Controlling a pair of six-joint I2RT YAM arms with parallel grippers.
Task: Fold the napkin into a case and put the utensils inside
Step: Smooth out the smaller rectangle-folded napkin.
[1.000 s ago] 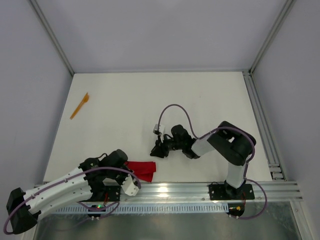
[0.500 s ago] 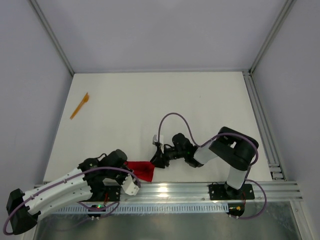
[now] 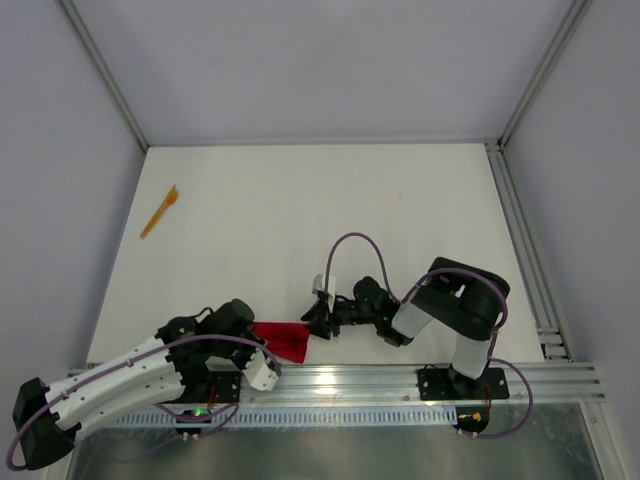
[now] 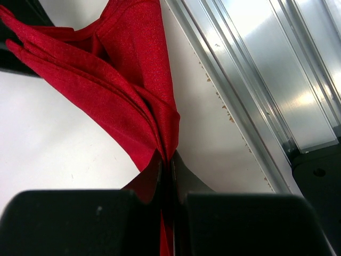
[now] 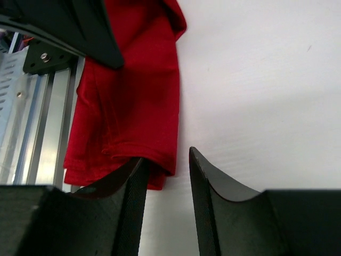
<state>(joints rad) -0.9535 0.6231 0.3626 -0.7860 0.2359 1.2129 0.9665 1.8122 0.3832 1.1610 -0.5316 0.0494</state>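
Top external: the red napkin [image 3: 285, 340] lies bunched at the near edge of the white table [image 3: 400, 220], just beside the aluminium rail [image 3: 380, 378]. The left gripper [image 3: 252, 330] meets its left end and the right gripper [image 3: 312, 325] sits at its right end. One orange utensil [image 3: 159, 211] lies well apart, far left near the wall. No second one can be made out.

Left wrist: the left gripper [image 4: 166, 162] is clamped tight on a gathered corner of the napkin [image 4: 122, 80], with no gap between the jaws. Several layers fan out from the pinch. The rail [image 4: 256, 80] runs close alongside.

Right wrist: the right gripper [image 5: 166, 156] stands partway open and low on the table. It has hold of nothing. The napkin's [image 5: 133, 96] lower hem corner lies between the jaws, with one finger overlapping the cloth.

Judgement: the step in hand is the fold, and no case is formed yet. To do it well:
- The right jaws should take the whole hem, all layers, before closing.
- The left pinch acts as the anchor.
- Draw the cloth away from the rail so the fold lands flat on open table.

Risk: catching only the top layer.
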